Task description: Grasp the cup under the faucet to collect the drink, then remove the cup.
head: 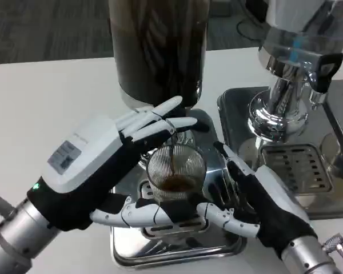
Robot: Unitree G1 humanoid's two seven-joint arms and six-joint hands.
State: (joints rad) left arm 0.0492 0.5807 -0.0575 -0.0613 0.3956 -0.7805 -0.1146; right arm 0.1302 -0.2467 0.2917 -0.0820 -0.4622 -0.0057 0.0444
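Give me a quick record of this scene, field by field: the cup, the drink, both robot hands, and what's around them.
cup: ribbed clear glass cup on the drip tray, below the dark dispenser
drink: dark stream falling into it, shallow pool at the bottom
left robot hand: fingers up at the faucet
right robot hand: open beside the cup
nearby: second chrome dispenser to the right

Even, bright overhead light falls on the white table (34,97), throwing glare off the polished chrome dispenser base (277,114) and steel drip tray (177,251), while the picture is softly blurred throughout.
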